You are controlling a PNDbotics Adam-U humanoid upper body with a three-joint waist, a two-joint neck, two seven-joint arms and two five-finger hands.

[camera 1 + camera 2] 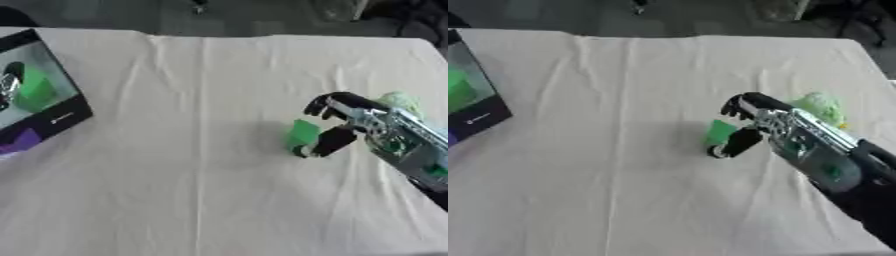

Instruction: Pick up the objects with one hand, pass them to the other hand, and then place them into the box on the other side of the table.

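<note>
My right hand (350, 122) reaches in from the right over the middle-right of the table. Its fingers are spread open near a small green block (304, 134) and its thumb (331, 142) tip is at the block's near side. The block casts a shadow on the cloth to its left. A pale green lumpy object (819, 106) lies just behind the hand's wrist. The dark-rimmed box (61, 119) sits at the left edge with a green object (35, 89) inside. A black and silver part (9, 85) at the far left edge over the box looks like my left hand.
A cream cloth (192, 190) covers the table, with creases running front to back. The table's far edge (262, 36) meets a dark floor with some dim items beyond. A purple patch (19, 140) shows on the box's near side.
</note>
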